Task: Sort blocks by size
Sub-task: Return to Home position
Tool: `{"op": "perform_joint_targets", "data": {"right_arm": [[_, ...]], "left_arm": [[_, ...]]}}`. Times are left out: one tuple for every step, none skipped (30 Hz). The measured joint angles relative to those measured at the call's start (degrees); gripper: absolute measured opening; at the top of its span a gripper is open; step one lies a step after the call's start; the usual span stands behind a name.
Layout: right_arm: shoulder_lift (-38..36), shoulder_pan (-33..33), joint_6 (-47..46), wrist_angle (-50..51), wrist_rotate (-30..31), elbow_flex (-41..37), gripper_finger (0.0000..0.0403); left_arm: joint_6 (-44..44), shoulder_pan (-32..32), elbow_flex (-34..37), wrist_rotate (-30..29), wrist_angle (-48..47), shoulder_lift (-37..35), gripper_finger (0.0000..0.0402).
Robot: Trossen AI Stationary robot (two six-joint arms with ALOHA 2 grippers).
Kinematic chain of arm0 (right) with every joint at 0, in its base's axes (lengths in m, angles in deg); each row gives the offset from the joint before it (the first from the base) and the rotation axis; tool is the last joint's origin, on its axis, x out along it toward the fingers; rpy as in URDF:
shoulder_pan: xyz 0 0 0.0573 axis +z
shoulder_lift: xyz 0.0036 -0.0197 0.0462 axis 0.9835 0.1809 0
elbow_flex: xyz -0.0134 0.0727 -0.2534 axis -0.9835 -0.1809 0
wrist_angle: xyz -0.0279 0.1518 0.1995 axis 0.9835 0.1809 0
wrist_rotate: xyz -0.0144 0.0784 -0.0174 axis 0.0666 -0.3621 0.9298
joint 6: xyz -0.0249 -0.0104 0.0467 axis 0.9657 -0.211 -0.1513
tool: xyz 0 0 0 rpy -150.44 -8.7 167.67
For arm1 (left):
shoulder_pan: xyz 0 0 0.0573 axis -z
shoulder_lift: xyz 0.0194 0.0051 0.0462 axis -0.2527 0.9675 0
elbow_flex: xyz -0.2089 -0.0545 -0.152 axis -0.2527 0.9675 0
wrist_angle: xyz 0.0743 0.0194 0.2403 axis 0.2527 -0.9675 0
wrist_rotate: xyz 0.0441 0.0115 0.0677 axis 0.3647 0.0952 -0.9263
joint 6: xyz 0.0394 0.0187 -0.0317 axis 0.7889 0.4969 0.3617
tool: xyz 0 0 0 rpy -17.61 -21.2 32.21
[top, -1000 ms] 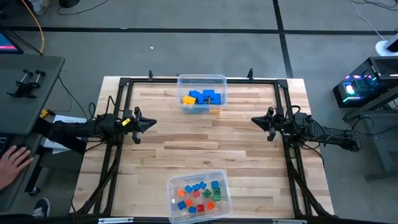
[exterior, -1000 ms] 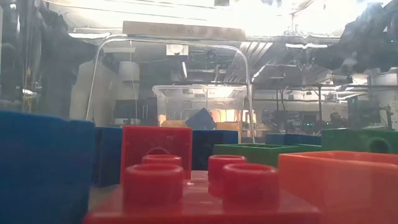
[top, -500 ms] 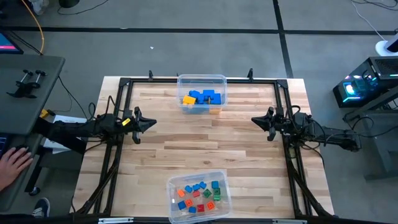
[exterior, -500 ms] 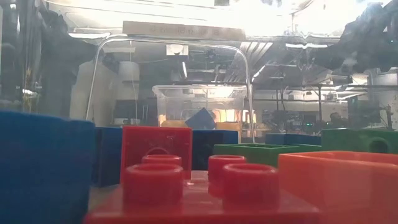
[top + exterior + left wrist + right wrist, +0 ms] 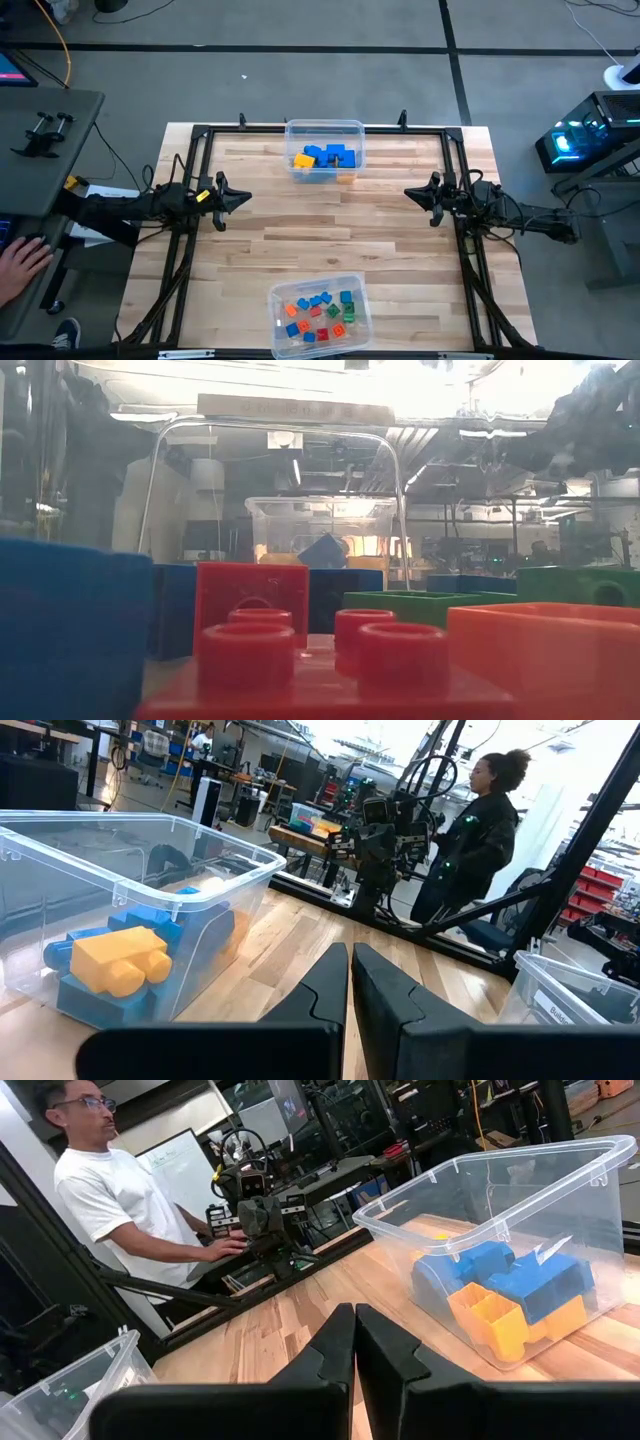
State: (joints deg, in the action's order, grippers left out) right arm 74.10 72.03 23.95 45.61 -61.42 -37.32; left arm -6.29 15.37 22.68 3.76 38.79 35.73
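Note:
Larger blue and yellow blocks [image 5: 325,158] lie in a clear bin [image 5: 325,126] at the table's far edge; they also show in the left wrist view [image 5: 120,960] and the right wrist view [image 5: 510,1295]. Tiny blocks in blue, red, orange and green [image 5: 320,312] lie in a second clear bin [image 5: 352,284] at the near edge and fill the low view [image 5: 260,640]. My left gripper [image 5: 247,199] is shut and empty at the table's left side. My right gripper [image 5: 407,194] is shut and empty at the right side.
A black frame [image 5: 320,130] runs around the wooden table top. A person's hand [image 5: 20,258] rests on a desk beyond the table's left side; a person in white [image 5: 110,1190] and a person in dark clothes [image 5: 470,830] stand beyond the table.

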Motion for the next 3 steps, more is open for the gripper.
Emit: {"op": "perform_joint_targets", "data": {"right_arm": [[0.00,-0.01,-0.02,0.00,0.00,-0.01,0.0007],[0.00,-0.01,-0.01,0.00,0.00,-0.01,0.0007],[0.00,0.00,-0.01,0.00,0.01,-0.01,0.0007]], "left_arm": [[0.00,0.00,0.00,0.01,0.00,0.00,0.0007],[0.00,0.00,0.00,0.00,0.00,0.00,0.0007],[0.00,0.00,0.00,0.00,0.00,0.00,0.0007]]}}
